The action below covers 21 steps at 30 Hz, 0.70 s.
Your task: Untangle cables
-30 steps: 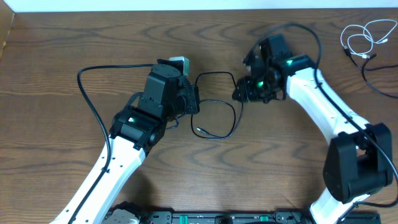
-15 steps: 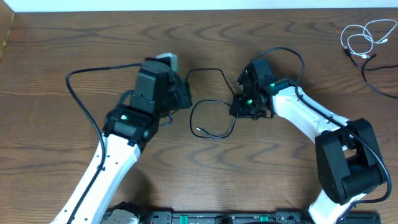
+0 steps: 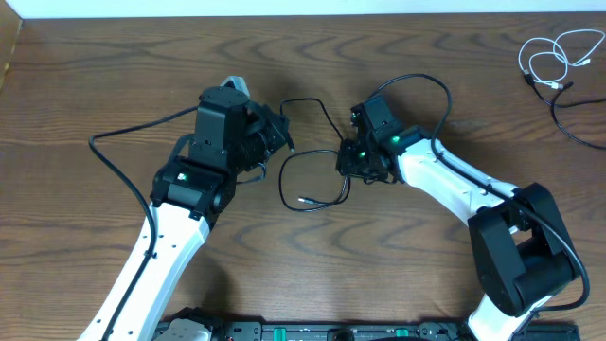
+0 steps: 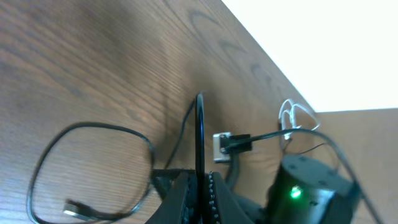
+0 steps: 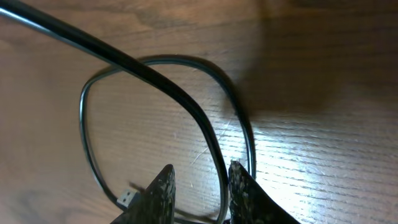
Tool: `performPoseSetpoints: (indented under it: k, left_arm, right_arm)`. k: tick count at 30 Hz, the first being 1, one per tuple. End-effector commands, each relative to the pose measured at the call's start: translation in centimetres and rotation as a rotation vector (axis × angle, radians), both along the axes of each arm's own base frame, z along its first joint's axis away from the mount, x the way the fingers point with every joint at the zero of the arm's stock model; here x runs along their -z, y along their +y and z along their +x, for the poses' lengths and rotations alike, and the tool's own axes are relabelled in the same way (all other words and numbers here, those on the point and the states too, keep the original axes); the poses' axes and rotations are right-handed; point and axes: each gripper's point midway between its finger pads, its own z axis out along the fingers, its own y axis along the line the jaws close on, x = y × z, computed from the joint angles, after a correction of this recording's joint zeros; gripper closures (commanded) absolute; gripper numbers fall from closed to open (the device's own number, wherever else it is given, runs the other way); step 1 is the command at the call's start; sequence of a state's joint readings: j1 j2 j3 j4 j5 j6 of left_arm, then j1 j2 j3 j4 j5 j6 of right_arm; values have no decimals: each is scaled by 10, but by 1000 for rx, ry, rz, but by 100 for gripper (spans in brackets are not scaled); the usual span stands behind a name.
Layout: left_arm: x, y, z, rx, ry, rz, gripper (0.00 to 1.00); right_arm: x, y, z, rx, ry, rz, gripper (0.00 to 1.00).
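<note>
The black cable (image 3: 312, 180) lies in a loop on the table between the arms, its plug (image 3: 305, 200) at the loop's lower edge. My left gripper (image 3: 281, 133) is shut on a strand of it, which rises straight up between the jaws (image 4: 199, 143) in the left wrist view. My right gripper (image 3: 346, 161) sits low at the loop's right side. Its jaws (image 5: 199, 167) stand partly apart, and the black cable (image 5: 214, 155) runs between them, close to the right finger (image 5: 244, 190). The white cable (image 3: 554, 59) lies coiled at the far right corner.
A second thin black wire (image 3: 576, 125) runs along the table's right edge below the white coil. Thick arm wires (image 3: 123, 133) arc over the left arm and the right arm (image 3: 426, 90). The table's far edge meets a white wall (image 3: 303, 8).
Both arms have shifted left, dragging the black loop with them. The right gripper came down to the loop and its jaws narrowed around the strand. The left gripper stayed shut.
</note>
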<state>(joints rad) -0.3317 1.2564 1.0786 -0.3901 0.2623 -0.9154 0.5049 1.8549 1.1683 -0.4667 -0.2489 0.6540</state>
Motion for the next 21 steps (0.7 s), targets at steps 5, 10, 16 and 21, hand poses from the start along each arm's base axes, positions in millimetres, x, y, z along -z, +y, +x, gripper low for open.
performPoseSetpoints:
  k: [5, 10, 16, 21]
  left_arm:
    - [-9, -2, 2, -196, 134, -249, 93]
    - [-10, -2, 3, -228, 157, -288, 93]
    - [-10, -2, 3, -228, 157, -288, 92]
    - [-10, -2, 3, -228, 157, -288, 93]
  right_arm:
    - [7, -5, 2, 129, -2, -62, 76]
    - [10, 0, -2, 124, -30, -112, 76]
    - [37, -2, -10, 124, 9, -177, 78]
    - [28, 1, -4, 95, -17, -153, 77]
